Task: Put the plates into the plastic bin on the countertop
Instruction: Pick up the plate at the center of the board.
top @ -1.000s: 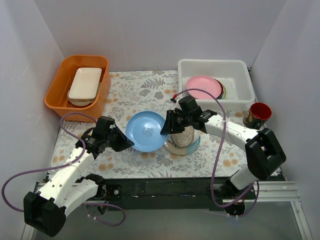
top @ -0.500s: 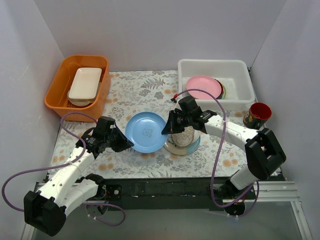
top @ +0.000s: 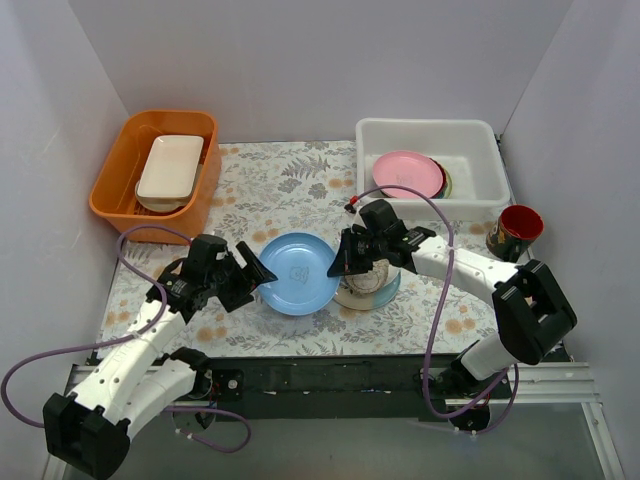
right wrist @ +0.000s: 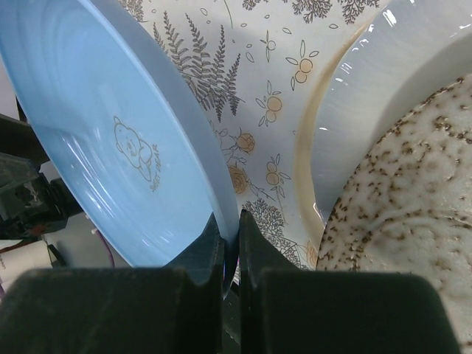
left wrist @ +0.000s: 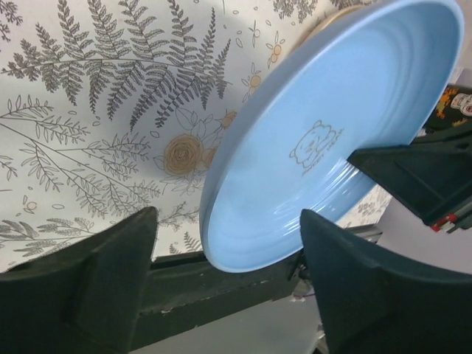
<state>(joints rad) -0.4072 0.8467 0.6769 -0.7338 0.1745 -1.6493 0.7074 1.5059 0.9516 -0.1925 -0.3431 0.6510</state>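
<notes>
Leaf-print bench (top: 270,180): light blue plate (top: 297,272) tilted at centre, its right rim pinched in the right gripper (top: 338,262) jaws, left gripper (top: 252,278) jaws spread around its left rim. Speckled plate stack (top: 372,280) sits just right of it; pink plate (top: 408,172) lies in the white bin (top: 425,126) at far right.

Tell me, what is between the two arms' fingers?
The light blue plate, plain in the top view. The right fingers pinch its rim; the left fingers stand open at its other edge.
</notes>
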